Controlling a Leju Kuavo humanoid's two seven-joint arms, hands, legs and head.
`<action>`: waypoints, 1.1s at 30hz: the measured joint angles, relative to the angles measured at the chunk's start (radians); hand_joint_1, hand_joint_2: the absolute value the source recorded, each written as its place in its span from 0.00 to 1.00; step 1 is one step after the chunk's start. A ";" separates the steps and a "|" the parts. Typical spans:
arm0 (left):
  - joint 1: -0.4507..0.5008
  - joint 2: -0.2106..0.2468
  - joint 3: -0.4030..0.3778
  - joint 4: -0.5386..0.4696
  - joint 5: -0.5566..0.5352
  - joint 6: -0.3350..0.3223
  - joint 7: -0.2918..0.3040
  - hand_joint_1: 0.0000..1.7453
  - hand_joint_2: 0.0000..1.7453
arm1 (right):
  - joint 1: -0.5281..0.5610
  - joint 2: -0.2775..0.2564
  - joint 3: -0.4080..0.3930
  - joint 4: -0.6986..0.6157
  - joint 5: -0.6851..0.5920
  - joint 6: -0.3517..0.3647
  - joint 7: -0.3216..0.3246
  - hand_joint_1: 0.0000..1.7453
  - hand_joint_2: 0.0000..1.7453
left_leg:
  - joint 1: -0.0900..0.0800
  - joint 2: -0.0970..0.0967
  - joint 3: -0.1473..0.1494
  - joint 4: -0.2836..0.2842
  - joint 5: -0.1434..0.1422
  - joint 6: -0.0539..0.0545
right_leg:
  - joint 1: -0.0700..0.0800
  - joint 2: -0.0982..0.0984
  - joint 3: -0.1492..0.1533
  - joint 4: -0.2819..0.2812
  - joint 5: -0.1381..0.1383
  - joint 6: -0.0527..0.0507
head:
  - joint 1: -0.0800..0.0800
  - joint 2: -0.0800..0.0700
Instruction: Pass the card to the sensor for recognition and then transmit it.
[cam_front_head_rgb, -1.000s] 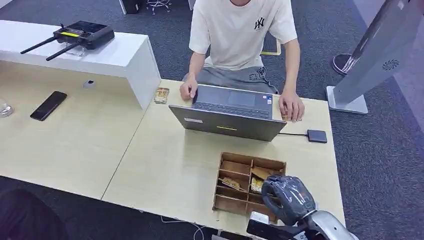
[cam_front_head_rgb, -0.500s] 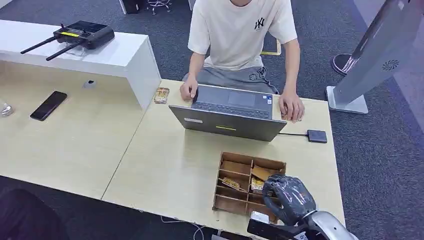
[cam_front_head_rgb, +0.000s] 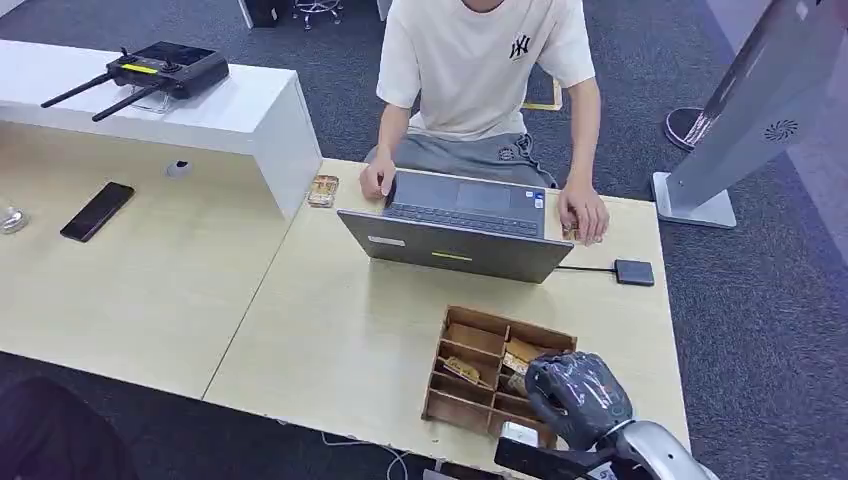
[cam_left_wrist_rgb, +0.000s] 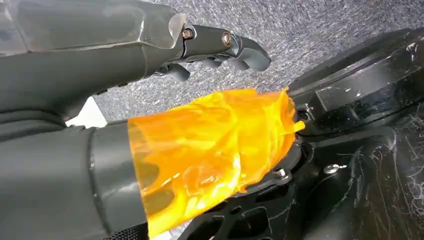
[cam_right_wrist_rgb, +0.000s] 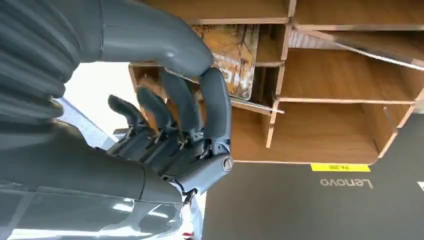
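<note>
Right hand (cam_front_head_rgb: 578, 397): hung over the near right part of the wooden compartment tray (cam_front_head_rgb: 470, 337), at the near edge of the worktop (cam_front_head_rgb: 330, 330). In the right wrist view the right hand's fingers (cam_right_wrist_rgb: 215, 107) were curled downward into the tray beside a card; whether they pinched it could not be told.

Card (cam_right_wrist_rgb: 234, 55): a worn, printed piece standing tilted in a compartment of the tray, just beyond the fingertips. Further cards (cam_front_head_rgb: 462, 368) lay in neighbouring compartments.

Left hand (cam_left_wrist_rgb: 150, 100): hung over grey carpet, fingers bent and apart with nothing in them; an orange translucent wrap (cam_left_wrist_rgb: 215, 150) covered its thumb.

Sensor (cam_front_head_rgb: 634, 272): a small dark block on a cable, near the worktop's right edge, well apart from the tray.

Laptop (cam_front_head_rgb: 455, 235): open, between the tray and the far edge. A person (cam_front_head_rgb: 480, 70) sat at the far side with both hands at the laptop.

Other items: a dark phone (cam_front_head_rgb: 97, 210) towards the worktop's left side; a black device with antennas (cam_front_head_rgb: 150, 70) on a raised white shelf (cam_front_head_rgb: 250, 120) at the far left.
</note>
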 joint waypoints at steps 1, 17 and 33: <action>0.000 0.000 0.000 0.000 -0.001 0.000 0.001 0.00 0.00 | 0.001 0.000 0.000 0.000 0.000 0.001 0.001 1.00 1.00 | 0.000 0.000 0.000 0.000 0.000 0.000 | 0.000 0.000 0.000 0.000 0.000 0.000 | 0.000 0.000; -0.001 -0.001 0.000 0.000 0.004 0.000 0.002 0.00 0.00 | 0.002 0.000 0.000 0.008 -0.002 0.001 0.000 1.00 1.00 | 0.000 0.000 0.000 0.000 0.000 0.000 | 0.000 0.000 0.000 0.000 0.000 0.000 | 0.000 0.000; 0.001 -0.003 0.002 0.000 -0.015 0.000 0.008 0.00 0.00 | 0.000 0.007 -0.005 0.008 0.003 -0.024 0.005 0.88 1.00 | 0.000 0.000 0.000 0.000 0.000 0.000 | 0.000 0.000 0.000 0.000 0.000 0.000 | 0.000 0.000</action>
